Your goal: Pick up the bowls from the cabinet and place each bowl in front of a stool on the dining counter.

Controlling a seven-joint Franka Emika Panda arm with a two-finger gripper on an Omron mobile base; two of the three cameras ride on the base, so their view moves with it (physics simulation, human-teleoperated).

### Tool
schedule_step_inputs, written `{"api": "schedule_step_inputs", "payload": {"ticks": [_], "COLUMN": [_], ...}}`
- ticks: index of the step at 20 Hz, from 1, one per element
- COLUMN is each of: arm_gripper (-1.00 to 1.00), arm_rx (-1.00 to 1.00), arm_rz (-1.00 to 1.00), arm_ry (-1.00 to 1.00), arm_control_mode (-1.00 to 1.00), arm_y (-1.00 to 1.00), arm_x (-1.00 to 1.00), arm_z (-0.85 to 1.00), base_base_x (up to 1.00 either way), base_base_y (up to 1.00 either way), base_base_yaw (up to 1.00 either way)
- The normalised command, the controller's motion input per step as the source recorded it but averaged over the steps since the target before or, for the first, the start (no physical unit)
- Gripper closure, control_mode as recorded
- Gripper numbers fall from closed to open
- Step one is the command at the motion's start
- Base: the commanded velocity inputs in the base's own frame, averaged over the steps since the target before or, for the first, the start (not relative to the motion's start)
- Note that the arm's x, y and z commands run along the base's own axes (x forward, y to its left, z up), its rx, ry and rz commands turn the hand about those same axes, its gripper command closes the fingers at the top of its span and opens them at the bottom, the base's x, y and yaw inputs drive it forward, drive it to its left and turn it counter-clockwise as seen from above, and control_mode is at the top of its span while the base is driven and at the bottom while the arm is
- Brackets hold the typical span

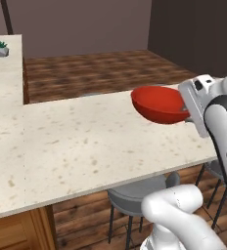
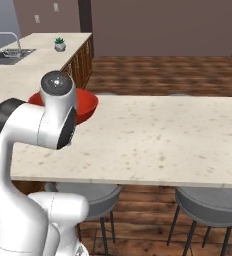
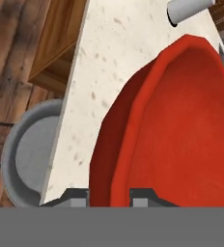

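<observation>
Pincer [image 3: 109, 195] clamps red bowl [image 1: 159, 104] rim abv dining counter [image 1: 86, 141].

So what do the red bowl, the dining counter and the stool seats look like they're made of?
Red bowl: glossy glazed ceramic or plastic, judging by its smooth, evenly shaded surface; the render leaves it open. Dining counter: beige stone slab, matte, with brown speckles and a thick plain edge. Stool: smooth grey seat, perhaps plastic or vinyl, on thin dark legs that look like metal.

Red bowl [image 2: 88, 106] above dining counter [image 2: 158, 140], behind the arm [image 2: 43, 130].
</observation>
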Motion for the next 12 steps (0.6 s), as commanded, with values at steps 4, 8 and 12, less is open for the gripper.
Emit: {"api": "schedule_step_inputs", "payload": {"ticks": [4, 8, 12], "arm_gripper": [1.0, 1.0, 1.0], "arm_rx": [0.0, -0.01, -0.03], "arm_rz": [0.36, 0.52, 0.46], "arm_ry": [0.12, 0.0, 0.0], "arm_control_mode": [-1.0, -1.0, -1.0], "arm_y": [-0.38, -0.2, -0.04], "arm_x": [0.55, 0.19, 0.26], "arm_z": [-0.06, -0.34, -0.52], "base_base_x": [0.0, 0.0, 0.0], "base_base_y": [0.0, 0.0, 0.0], "base_base_yaw": [0.0, 0.0, 0.0]}}
